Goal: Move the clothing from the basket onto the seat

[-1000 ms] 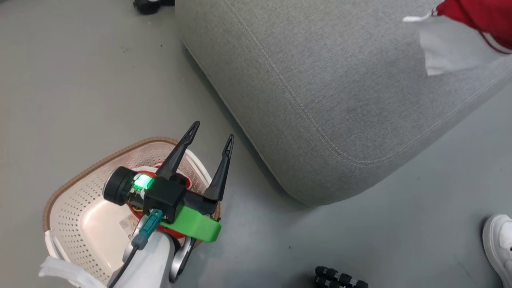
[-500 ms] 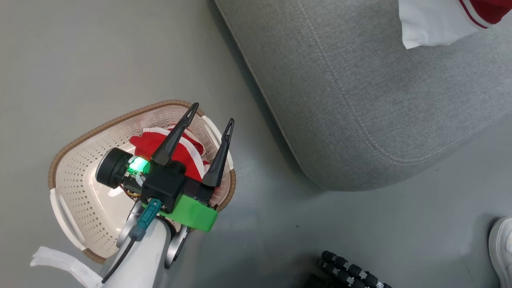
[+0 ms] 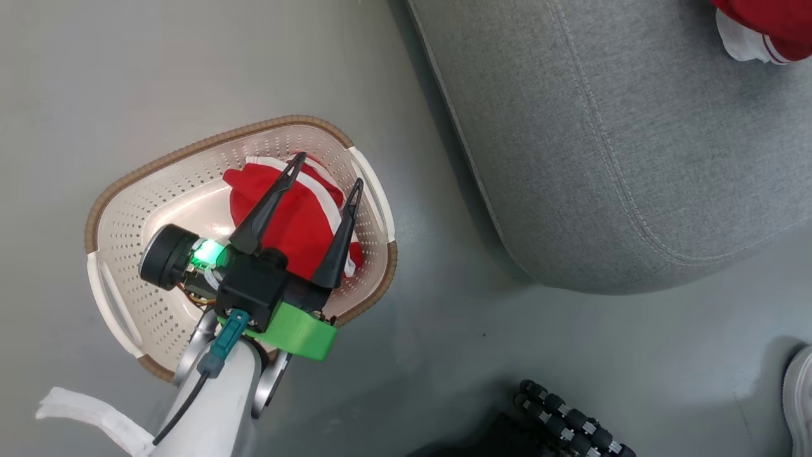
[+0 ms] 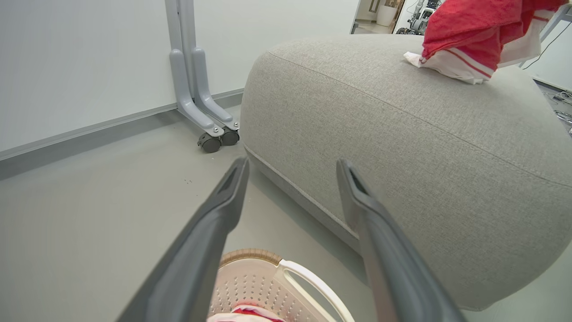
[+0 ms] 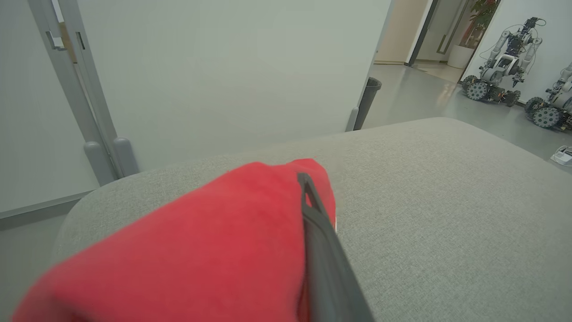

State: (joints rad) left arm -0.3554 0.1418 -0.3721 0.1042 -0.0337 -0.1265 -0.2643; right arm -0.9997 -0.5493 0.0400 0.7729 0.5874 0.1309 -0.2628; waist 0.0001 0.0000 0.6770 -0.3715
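The cream basket (image 3: 209, 143) with a brown rim stands on the floor, left of the grey seat (image 3: 602, 139). A red piece of clothing with white trim (image 3: 298, 216) lies inside it. My left gripper (image 3: 328, 169) hangs open just above that garment, fingers spread and nothing between them. In the left wrist view the same gripper (image 4: 292, 167) points past the basket's handle (image 4: 308, 279) toward the seat (image 4: 402, 134). A second red garment (image 4: 469, 31) hangs onto the seat's top. My right gripper (image 5: 304, 179) is shut on this clothing (image 5: 201, 250), above the seat (image 5: 447, 201).
A person's white shoe (image 3: 800, 393) is at the lower right, on the grey floor. A black ribbed part (image 3: 571, 422) lies near the bottom edge. A wheeled partition foot (image 4: 210, 134) stands by the seat's far corner. Other robots (image 5: 500, 76) are parked in the background.
The head camera has shifted, so the basket shows more fully. My left gripper's tips now sit over the red garment inside the basket instead of past its rim. It stays open.
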